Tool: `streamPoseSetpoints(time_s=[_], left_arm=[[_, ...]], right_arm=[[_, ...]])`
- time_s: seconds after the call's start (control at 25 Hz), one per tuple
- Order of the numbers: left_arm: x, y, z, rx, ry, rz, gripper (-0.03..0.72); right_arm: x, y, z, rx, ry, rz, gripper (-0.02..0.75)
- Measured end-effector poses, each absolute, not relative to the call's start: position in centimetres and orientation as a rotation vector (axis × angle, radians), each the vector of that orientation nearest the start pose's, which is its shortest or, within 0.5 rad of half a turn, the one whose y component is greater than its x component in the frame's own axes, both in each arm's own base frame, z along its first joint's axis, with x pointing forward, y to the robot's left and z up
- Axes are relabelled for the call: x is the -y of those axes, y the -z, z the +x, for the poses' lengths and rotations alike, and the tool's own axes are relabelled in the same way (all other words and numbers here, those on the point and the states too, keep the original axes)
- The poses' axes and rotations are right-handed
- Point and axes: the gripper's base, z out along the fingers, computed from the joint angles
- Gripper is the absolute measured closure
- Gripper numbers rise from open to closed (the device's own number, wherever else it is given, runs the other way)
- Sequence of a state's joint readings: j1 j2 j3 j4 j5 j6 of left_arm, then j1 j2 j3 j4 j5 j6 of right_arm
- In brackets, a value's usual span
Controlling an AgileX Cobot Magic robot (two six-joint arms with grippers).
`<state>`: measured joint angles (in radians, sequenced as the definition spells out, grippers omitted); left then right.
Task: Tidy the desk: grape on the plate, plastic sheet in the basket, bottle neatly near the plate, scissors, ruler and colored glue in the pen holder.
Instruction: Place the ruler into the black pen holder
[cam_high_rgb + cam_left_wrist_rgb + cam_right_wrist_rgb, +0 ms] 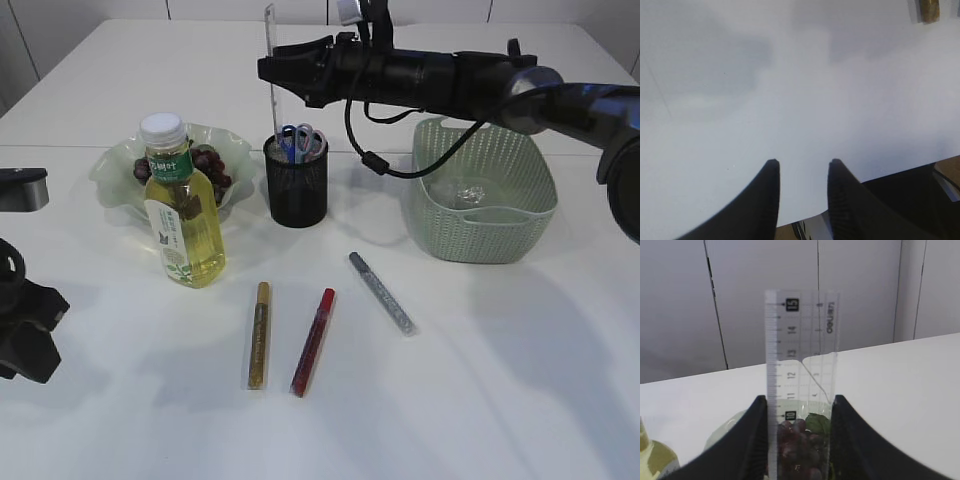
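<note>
My right gripper (pixel 275 70) is shut on the clear ruler (pixel 271 40) and holds it upright, its lower end at the rim of the black mesh pen holder (pixel 296 195), where scissors (pixel 302 140) stand. In the right wrist view the ruler (pixel 801 340) sits between the fingers (pixel 799 402), with the grapes (pixel 800 445) behind it. The grapes (pixel 205 165) lie on the pale green plate (pixel 115 170), and the bottle (pixel 183 215) stands in front of it. Gold (pixel 259 335), red (pixel 313 342) and silver (pixel 381 292) glue pens lie on the table. My left gripper (pixel 802 162) is open and empty.
The green basket (pixel 485 220) at the right holds the clear plastic sheet (pixel 470 192). The right arm's cable hangs between the pen holder and the basket. My left gripper (pixel 40 330) sits at the table's front left edge; the gold pen's end (pixel 929 10) shows in its view.
</note>
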<state>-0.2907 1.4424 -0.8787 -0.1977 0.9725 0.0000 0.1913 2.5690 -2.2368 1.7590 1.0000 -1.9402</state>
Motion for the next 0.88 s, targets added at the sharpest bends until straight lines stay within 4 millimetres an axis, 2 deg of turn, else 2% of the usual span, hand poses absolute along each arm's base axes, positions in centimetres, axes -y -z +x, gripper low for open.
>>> streamPoseSetpoints(time_s=[0.4,0.68,0.88], left_arm=[[8.5,-22.3,23.2,-3.021,0.282,0.287,0.448],[8.5,-22.3,23.2,-3.021,0.282,0.287,0.448],[8.5,-22.3,23.2,-3.021,0.282,0.287,0.448]], right_arm=[[-18.0,-20.1,53.4,-1.346,-0.903,-0.909,0.444],[-18.1,-19.3,53.5,-1.365,-0.921,-0.900,0.346],[-18.1,-19.2,53.5,-1.368,-0.923,-0.898,0.328]])
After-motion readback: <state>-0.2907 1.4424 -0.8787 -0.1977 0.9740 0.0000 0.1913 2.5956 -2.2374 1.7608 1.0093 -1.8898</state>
